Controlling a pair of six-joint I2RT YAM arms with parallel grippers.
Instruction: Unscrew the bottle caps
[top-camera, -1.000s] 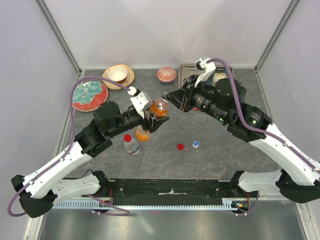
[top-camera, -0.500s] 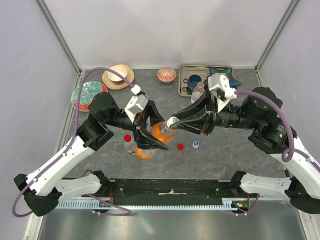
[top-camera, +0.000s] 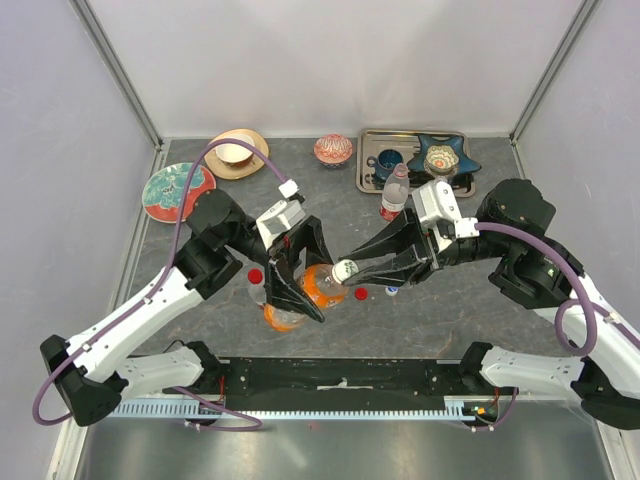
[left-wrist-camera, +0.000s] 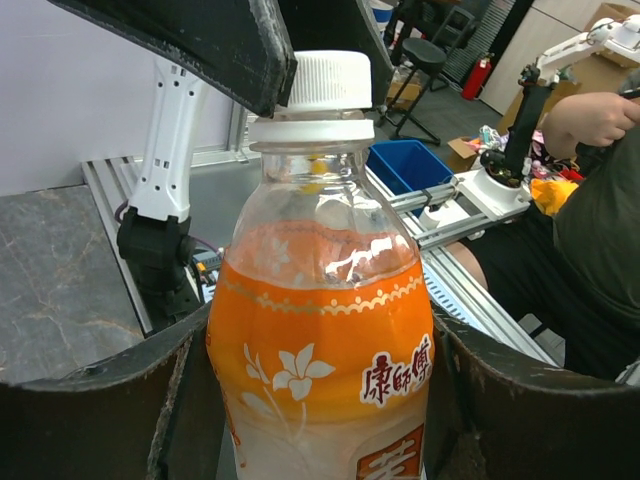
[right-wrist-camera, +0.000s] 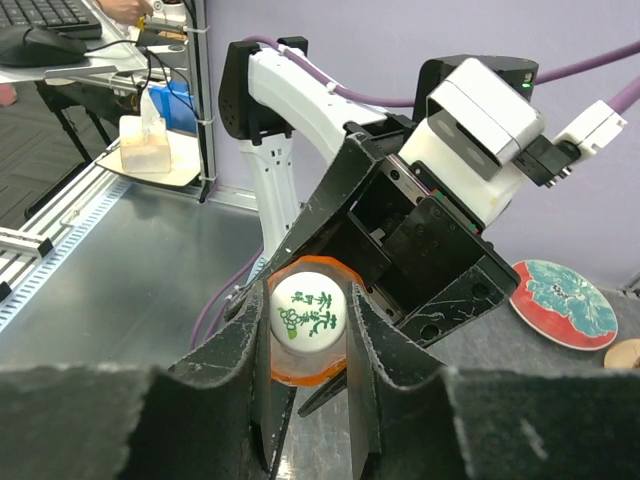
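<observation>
The left gripper is clamping its dark, matte fingers around the waist of a small plastic bottle. One finger is pressing on each side of its glossy orange label, which is printed with a white flower. The bottle's clear, rounded shoulder is looking empty. It is being held tipped over toward the right arm, above the near-middle part of the grey, stone-patterned table. Its base is clear of the surface.

The right gripper is closing narrowly on the bottle's white ribbed plastic cap. Its rough-edged black pads are lying against opposite sides of the cap, whose flat round top is carrying a green printed mark.

Just left of the held bottle, a clear bottle with a red cap is sitting partly hidden by the left arm. A loose red cap and a loose blue-and-white cap are lying on the table under the right gripper. Another clear bottle with a pale pink cap is standing upright just beside the near left corner of a rectangular metal tray. The tray is sitting at the table's far right corner.
</observation>
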